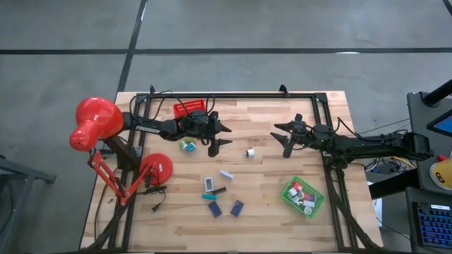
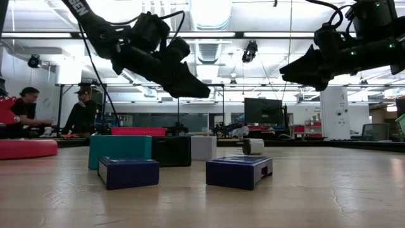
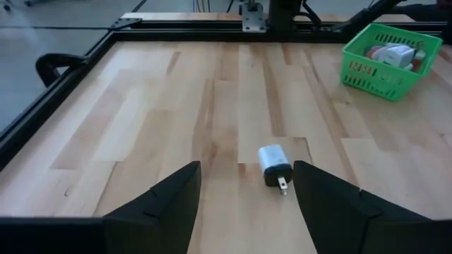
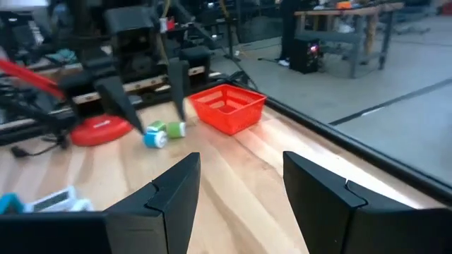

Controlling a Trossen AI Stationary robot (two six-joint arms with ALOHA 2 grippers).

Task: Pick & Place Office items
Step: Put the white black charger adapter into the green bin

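We judge step: reaching for next pick. Left gripper [image 1: 221,136] hovers, jaws apart, empty, facing white charger [image 1: 250,152] between arms. Right gripper [image 1: 286,136] moves, apart, empty. Other items mid-table; some in green tray [image 1: 288,198]. Next: we descend, straddle charger.

Two navy blocks [image 2: 128,172] [image 2: 239,171] lie nearest on the wooden table [image 2: 329,190], with a teal block [image 2: 119,150], a black block [image 2: 171,151] and a white block [image 2: 204,147] behind them. Farther back sits a small white cylinder-like piece [image 2: 253,146]. Both grippers [image 2: 183,82] [image 2: 302,69] hang above the table, empty, while two people [image 2: 25,111] [image 2: 81,113] sit in the room behind.
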